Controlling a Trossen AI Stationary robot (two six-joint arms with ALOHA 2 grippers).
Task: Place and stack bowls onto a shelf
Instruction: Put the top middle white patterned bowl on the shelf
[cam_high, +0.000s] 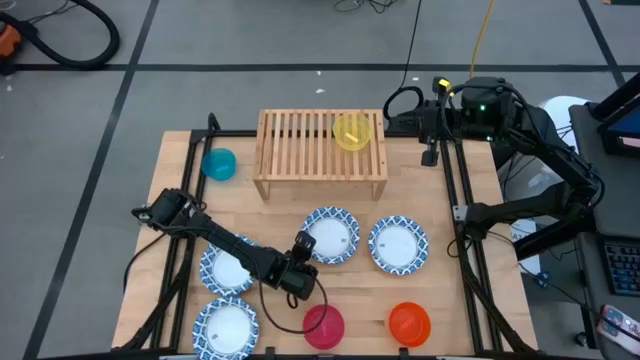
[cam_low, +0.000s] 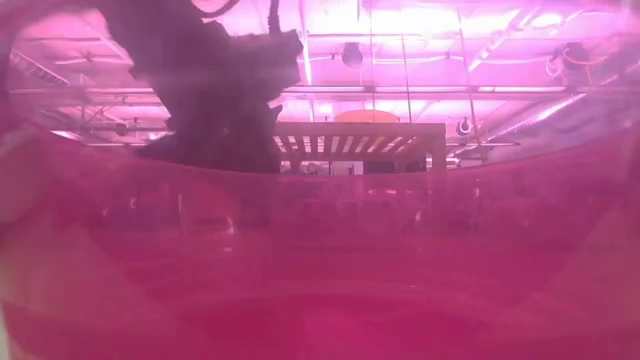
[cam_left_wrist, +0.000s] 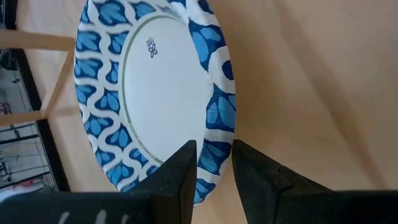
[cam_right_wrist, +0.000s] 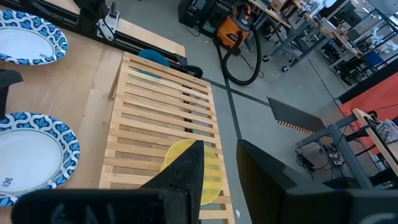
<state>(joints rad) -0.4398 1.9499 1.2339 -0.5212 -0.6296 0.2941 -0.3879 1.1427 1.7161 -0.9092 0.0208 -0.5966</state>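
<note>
Between parted left gripper (cam_left_wrist: 214, 171) fingers: 1 blue-rimmed dish (cam_left_wrist: 149, 87), unheld; we judge it light, thin — grip rim. Right gripper (cam_right_wrist: 221, 168) fingers apart, empty.

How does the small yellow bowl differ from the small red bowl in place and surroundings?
The small yellow bowl stands on the slatted wooden shelf at the table's far side; the small red bowl sits on the tabletop at the near edge. The left gripper hovers nearer the red bowl than the yellow bowl. Both are plain, round and upright.
</note>
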